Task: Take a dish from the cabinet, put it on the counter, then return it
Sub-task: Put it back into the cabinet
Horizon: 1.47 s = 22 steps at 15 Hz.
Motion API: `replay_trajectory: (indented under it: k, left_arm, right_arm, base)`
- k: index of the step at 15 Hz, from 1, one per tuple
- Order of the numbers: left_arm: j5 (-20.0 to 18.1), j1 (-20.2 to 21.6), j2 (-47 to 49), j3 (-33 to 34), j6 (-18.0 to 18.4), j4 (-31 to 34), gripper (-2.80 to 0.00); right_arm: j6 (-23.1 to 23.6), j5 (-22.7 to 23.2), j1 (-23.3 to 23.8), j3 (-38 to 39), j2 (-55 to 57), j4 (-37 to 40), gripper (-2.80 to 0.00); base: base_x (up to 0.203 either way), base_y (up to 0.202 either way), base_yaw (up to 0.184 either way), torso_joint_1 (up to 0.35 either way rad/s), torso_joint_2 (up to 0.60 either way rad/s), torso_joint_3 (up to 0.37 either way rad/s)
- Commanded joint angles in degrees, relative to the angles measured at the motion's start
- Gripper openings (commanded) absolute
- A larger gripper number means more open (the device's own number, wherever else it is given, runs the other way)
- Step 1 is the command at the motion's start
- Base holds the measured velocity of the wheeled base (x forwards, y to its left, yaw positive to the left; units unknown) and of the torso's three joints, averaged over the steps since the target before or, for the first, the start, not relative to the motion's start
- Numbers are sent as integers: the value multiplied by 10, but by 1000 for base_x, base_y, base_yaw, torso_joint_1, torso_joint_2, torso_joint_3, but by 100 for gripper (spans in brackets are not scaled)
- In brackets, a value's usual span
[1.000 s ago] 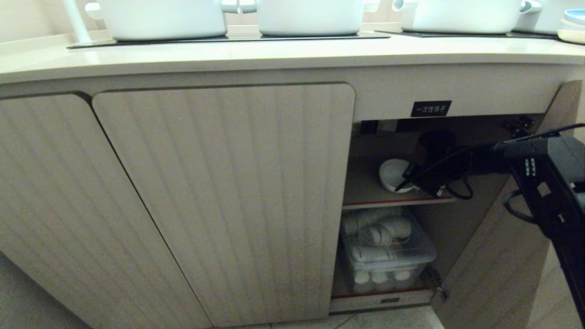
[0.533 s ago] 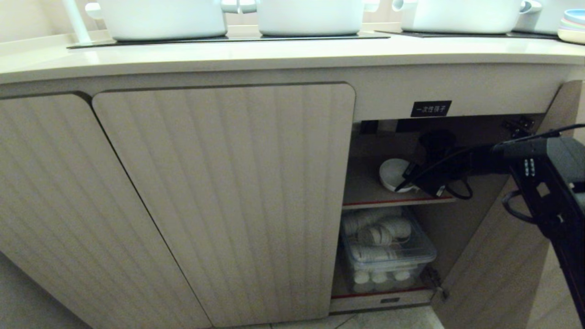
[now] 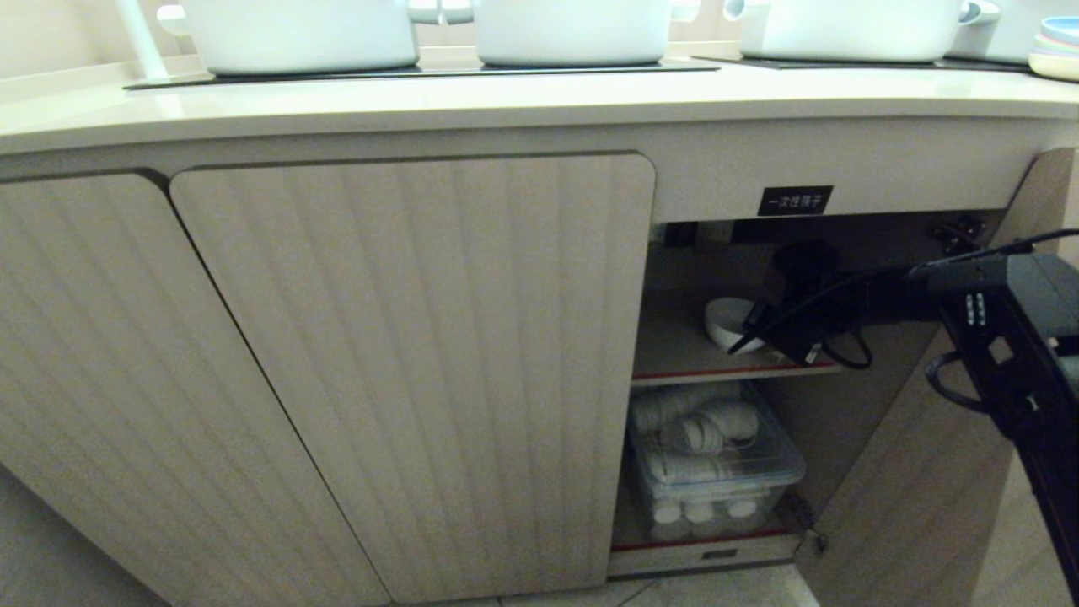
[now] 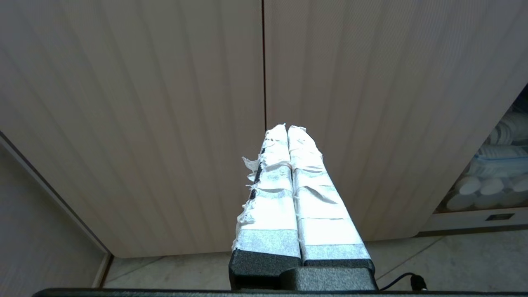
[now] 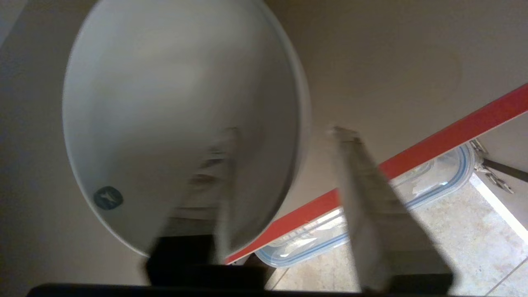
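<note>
The dish [image 3: 727, 324], a small white bowl, rests on the upper red-edged shelf [image 3: 725, 372] of the open cabinet [image 3: 795, 201]. My right gripper [image 3: 759, 329] reaches into that compartment right beside it. In the right wrist view the dish [image 5: 173, 107] fills much of the left half of the frame and the right gripper [image 5: 286, 132] is open. One finger is inside the bowl and the other is outside its rim, both apart from the wall. The counter [image 3: 539, 101] runs above. My left gripper [image 4: 287, 128] is shut, empty, and faces the closed doors.
A clear plastic box [image 3: 716, 464] of white cups fills the lower shelf. The cabinet's door [image 3: 919, 480] stands open at the right, close to my right arm. Big white pots [image 3: 573, 29] and stacked plates [image 3: 1058, 46] sit on the counter. Closed fluted doors [image 3: 421, 371] lie to the left.
The right gripper's fingers have parted and let go of the dish. The dish has dropped from a tilt to sit level on the shelf. The arm has stayed in place.
</note>
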<state>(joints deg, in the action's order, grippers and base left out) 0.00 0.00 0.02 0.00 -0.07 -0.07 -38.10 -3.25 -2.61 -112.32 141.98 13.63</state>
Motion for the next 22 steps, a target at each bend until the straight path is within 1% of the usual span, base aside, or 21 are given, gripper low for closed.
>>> replay_trajectory:
  k: [1, 12, 18, 22]
  left_arm:
    - [0, 0, 0, 0, 0, 0, -280]
    - [0, 0, 0, 0, 0, 1, -280]
    - [0, 0, 0, 0, 0, 0, -280]
    - [0, 0, 0, 0, 0, 0, -280]
  right_arm:
    - [-2, -1, 0, 0, -1, 0, 0]
    - [-1, -3, -1, 0, -1, -13, 0]
    - [23, -23, -3, 0, -2, -13, 0]
    - [26, -38, -5, 0, -3, -13, 0]
  base:
    - [0, 0, 0, 0, 0, 0]
    - [0, 0, 0, 0, 0, 0]
    - [0, 0, 0, 0, 0, 0]
    - [0, 0, 0, 0, 0, 0]
